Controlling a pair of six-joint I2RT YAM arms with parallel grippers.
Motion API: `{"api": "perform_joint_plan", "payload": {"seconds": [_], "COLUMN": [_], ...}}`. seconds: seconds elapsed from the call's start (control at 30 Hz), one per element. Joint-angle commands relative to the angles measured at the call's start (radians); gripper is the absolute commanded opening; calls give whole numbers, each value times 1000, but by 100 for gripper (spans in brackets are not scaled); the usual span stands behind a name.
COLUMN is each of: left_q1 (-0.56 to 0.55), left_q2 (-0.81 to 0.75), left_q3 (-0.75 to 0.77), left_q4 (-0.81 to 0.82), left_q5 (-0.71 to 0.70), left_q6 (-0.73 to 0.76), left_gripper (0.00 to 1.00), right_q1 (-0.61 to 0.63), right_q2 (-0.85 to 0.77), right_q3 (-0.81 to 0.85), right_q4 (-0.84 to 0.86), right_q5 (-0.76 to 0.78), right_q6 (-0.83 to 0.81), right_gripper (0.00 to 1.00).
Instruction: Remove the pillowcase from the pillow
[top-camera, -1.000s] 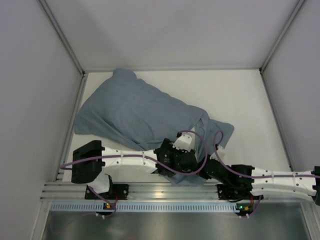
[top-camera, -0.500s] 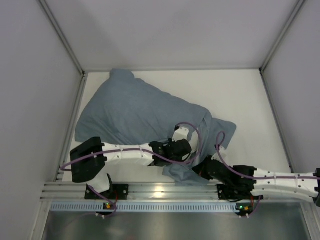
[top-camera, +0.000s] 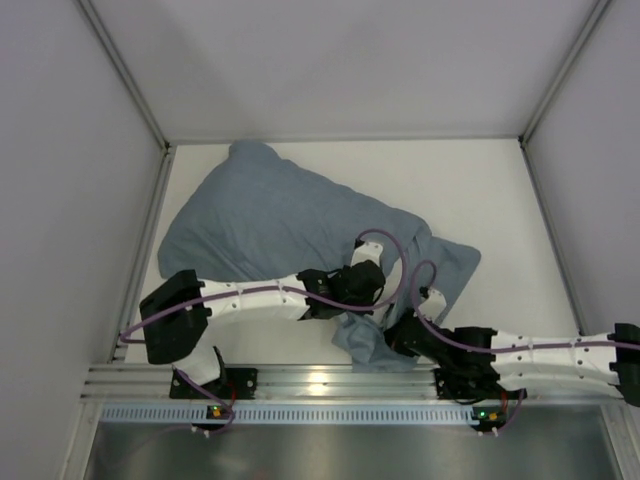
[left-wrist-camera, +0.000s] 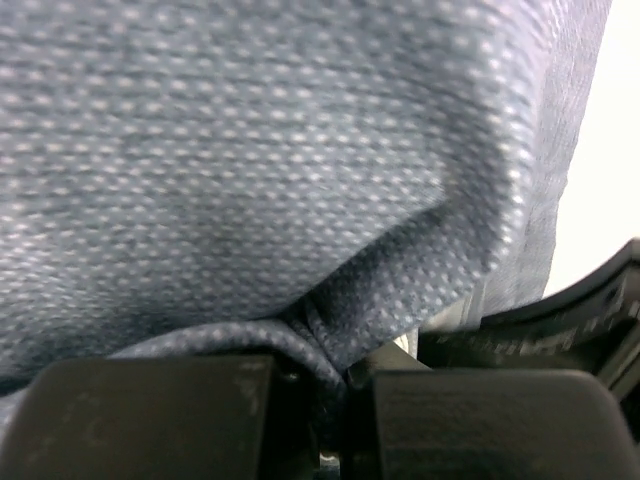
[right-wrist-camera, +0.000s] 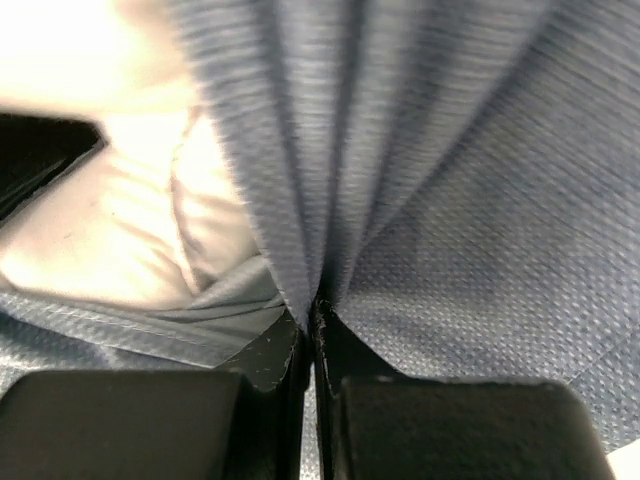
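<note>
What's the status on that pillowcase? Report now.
Left gripper shut on pillowcase. Right gripper shut on pillowcase too. Pillow mostly inside, white showing at the opening. No obstruction seen.

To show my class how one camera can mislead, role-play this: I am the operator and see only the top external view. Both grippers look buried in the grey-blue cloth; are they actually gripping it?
Observer: Yes. The left wrist view shows the left gripper shut on a fold of the pillowcase.
Operator: And the right?
Observer: The right gripper is shut on a bunched pleat of it.
Operator: Any pillow showing?
Observer: Yes, the white pillow shows beside that pleat in the right wrist view.
</note>
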Motion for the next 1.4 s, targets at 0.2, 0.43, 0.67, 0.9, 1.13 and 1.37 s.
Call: {"api": "perform_joint_plan", "payload": {"seconds": [0.2, 0.43, 0.67, 0.9, 1.13, 1.37], "left_q1": [163, 272, 298, 298, 298, 298], "left_q2": [-21, -4, -62, -258, -637, -898], "left_q3": [38, 56, 70, 9, -224, -256], "left_q4": [212, 261, 279, 212, 40, -219], "left_q5": [-25, 30, 170, 245, 233, 237], "left_q6": [-59, -114, -211, -229, -246, -240], "left_gripper": [0, 0, 0, 0, 0, 0], "right_q1": [31, 55, 71, 63, -61, -268], "right_q2": [146, 233, 407, 438, 168, -9], "right_q3": [74, 17, 23, 50, 33, 75], "right_q4": [150, 292, 378, 366, 95, -19], "right_q5": [-134, -183, -168, -102, 8, -33], "right_q6": [-92, -63, -49, -53, -76, -240], "right_gripper": [0, 0, 0, 0, 0, 0]}}
